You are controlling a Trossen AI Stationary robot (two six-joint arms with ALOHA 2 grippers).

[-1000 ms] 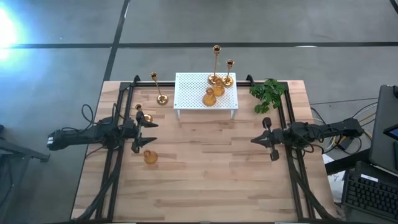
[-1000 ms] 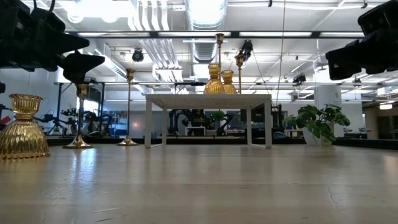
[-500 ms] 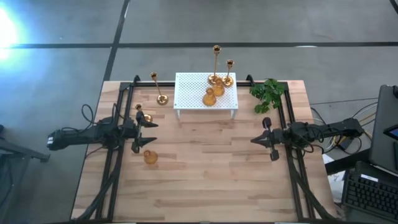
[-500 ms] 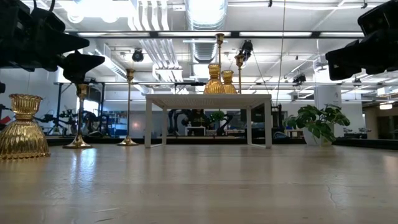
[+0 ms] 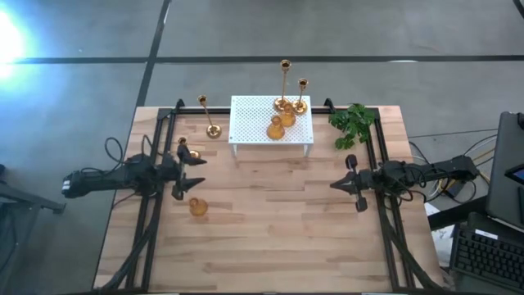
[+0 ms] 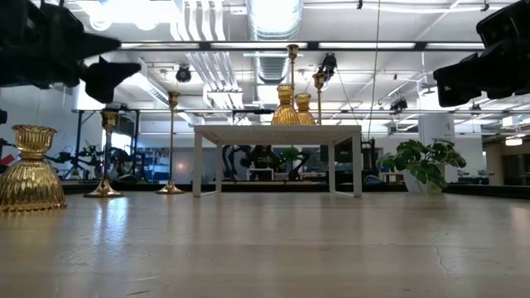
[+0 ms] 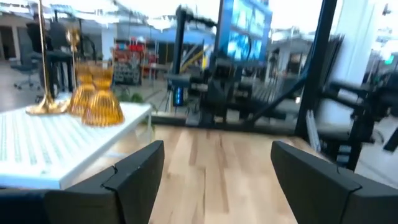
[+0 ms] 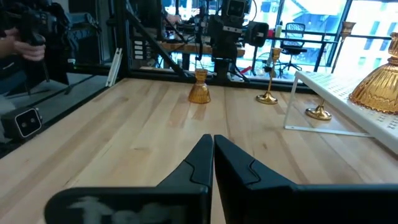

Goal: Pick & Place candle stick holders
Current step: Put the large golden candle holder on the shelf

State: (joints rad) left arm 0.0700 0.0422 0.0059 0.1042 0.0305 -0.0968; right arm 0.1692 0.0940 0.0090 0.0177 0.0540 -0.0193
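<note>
Brass gleams nearest the lens in the low view, where a squat bulbous holder [image 6: 31, 168] stands at the frame's far left on the bare wooden table [image 5: 270, 238]. From overhead it sits at lower left of centre, just below the left gripper [image 5: 190, 173], whose fingers are spread wide and grasp nothing. At centre right the right gripper [image 5: 350, 182] hangs with its fingers pressed together, also empty.

Farther back, a short-stemmed holder [image 5: 183, 149] stands just above the left gripper, and a tall thin holder [image 5: 208, 117] rises in the upper left beside the white perforated stand [image 5: 252, 124]. On that stand, at upper centre, four holders are grouped: two bulbous ones [image 5: 281, 121] and two tall stems [image 5: 286, 83]. A leafy sprig [image 5: 353, 124] lies at upper right.

By this evidence, four holders appear placed and three remain on the table, so the job looks a little past half done, with no piece in hand.
</note>
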